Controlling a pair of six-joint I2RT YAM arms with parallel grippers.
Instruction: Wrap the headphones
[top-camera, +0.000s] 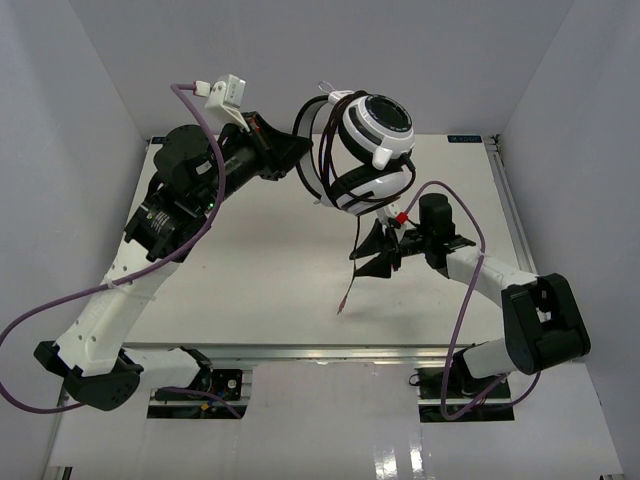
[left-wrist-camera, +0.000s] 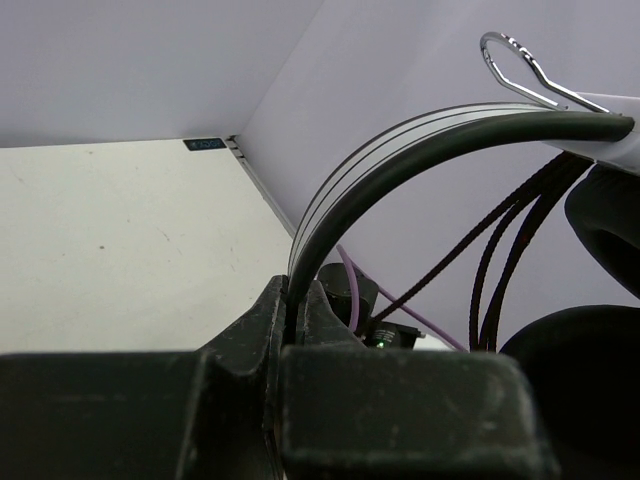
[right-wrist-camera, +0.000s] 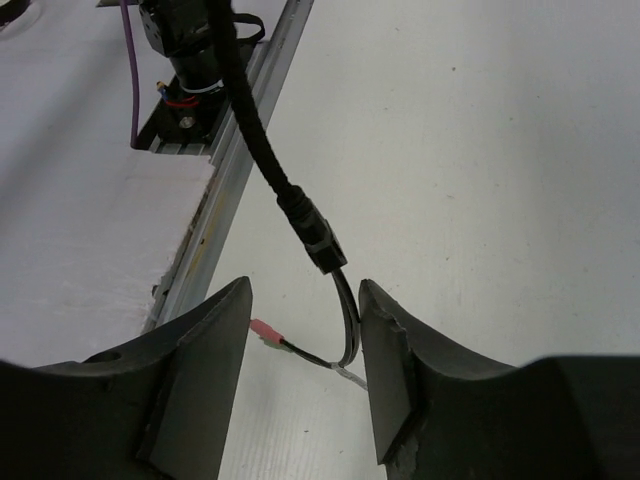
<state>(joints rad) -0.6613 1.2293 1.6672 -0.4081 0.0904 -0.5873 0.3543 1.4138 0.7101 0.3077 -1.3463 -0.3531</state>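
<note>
Aloft, headphones: held well above the worktop, toward its far middle, with one white ear cup and its black ring facing the top camera.
Headband: a white and dark arc; in the left wrist view it rises from between the fingers and curves away up to the right.
Left pincer: closed on the headband, which is clamped near the middle of its arc; the jaws press against both faces of the band.
Ear pad: black, low at the right in the left wrist view, just beside the strands of cord.
Cord: thin and dark, several loops lying around the headphones between the cups; its tail drops from under the cups toward the worktop.
Right pincer: open, jaws apart, nearer than the headphones and below them; the hanging tail passes between the fingers and close to the right one; whether it touches cannot be told.
Cord tail: braided, then a black joint, then thinner wires.
Pink tip: the end of the tail, low over the worktop and near the left finger.
Purple cables: running along both arms.
</note>
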